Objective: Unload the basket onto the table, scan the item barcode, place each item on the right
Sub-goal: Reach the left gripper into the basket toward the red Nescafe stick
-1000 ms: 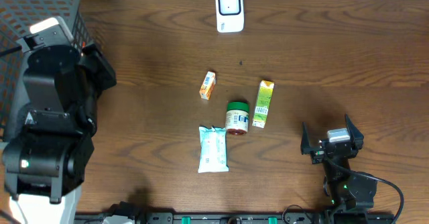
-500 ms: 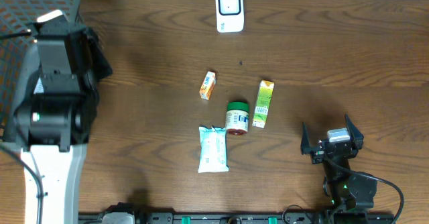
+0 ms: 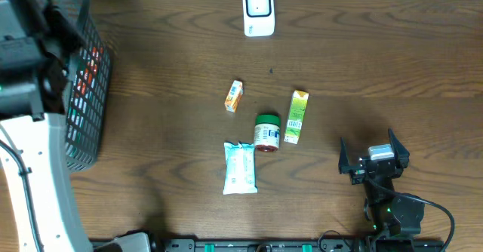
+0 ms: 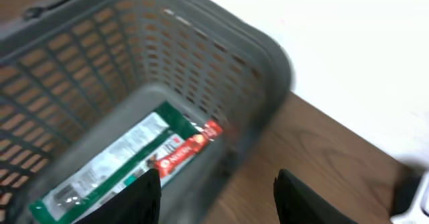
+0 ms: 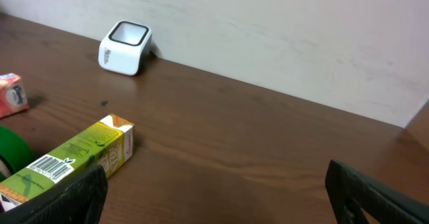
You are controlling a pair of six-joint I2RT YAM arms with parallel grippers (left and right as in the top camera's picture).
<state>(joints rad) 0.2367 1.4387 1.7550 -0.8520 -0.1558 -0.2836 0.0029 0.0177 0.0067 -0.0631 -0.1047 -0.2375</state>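
left gripper hangs above the grey mesh basket at the far left corner of the table, its fingers apart with nothing between them; a green and red packet lies on the basket floor below. right gripper sits low near the front right edge, spread wide and empty. the items probably awaiting a scan lie mid-table: a small orange box, a green carton, a green-lidded jar and a white-blue pouch, the jar just beside the carton and near the pouch. the white scanner stands at the back edge. likely risks: the left fingers catching the basket rim on leaving, or a reach into the tight cluster nudging the jar, which appears to lie on its side and could roll. bare wood lies open between basket and items, and right of the carton
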